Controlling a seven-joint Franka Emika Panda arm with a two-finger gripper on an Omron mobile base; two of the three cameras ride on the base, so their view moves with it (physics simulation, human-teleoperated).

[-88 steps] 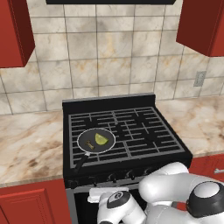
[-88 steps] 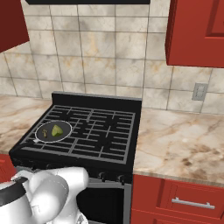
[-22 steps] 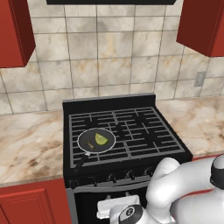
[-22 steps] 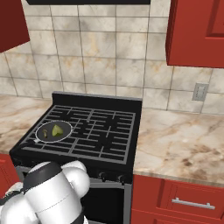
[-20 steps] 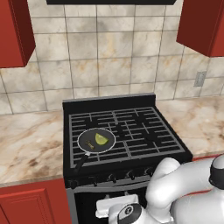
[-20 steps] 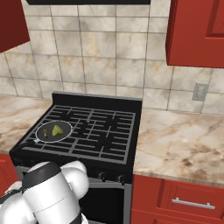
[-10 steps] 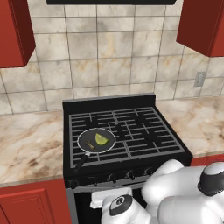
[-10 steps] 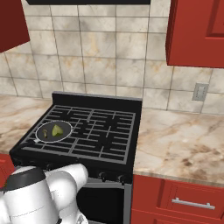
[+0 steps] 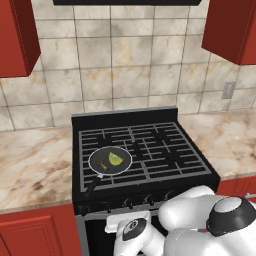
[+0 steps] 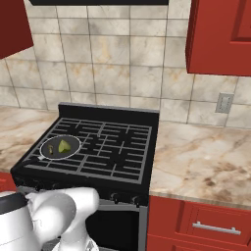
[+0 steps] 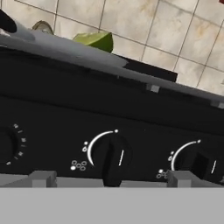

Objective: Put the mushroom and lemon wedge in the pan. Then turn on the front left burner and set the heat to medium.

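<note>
The black pan (image 9: 121,168) (image 10: 72,142) sits on the stove's front left burner, handle toward the front. In it lie the yellow-green lemon wedge (image 9: 116,158) (image 10: 63,146) and the small tan mushroom (image 9: 102,165) (image 10: 52,148). My gripper (image 11: 113,178) is open, low in front of the stove's knob panel. A black knob (image 11: 114,162) stands straight ahead between the fingertips (image 11: 43,178), not touched. From the hand view the lemon wedge (image 11: 94,40) and mushroom (image 11: 42,27) peek over the pan's grey rim (image 11: 57,44).
A second knob (image 11: 199,164) is to the right and part of a third (image 11: 5,146) to the left. The row of knobs (image 9: 130,202) runs along the stove front. Marble counters (image 9: 35,165) (image 10: 201,162) flank the stove, with red cabinets (image 10: 196,220) below.
My hand has risen and shifted left toward the knob panel, and the elbow has swung. The pan, lemon wedge and mushroom have stayed put.
</note>
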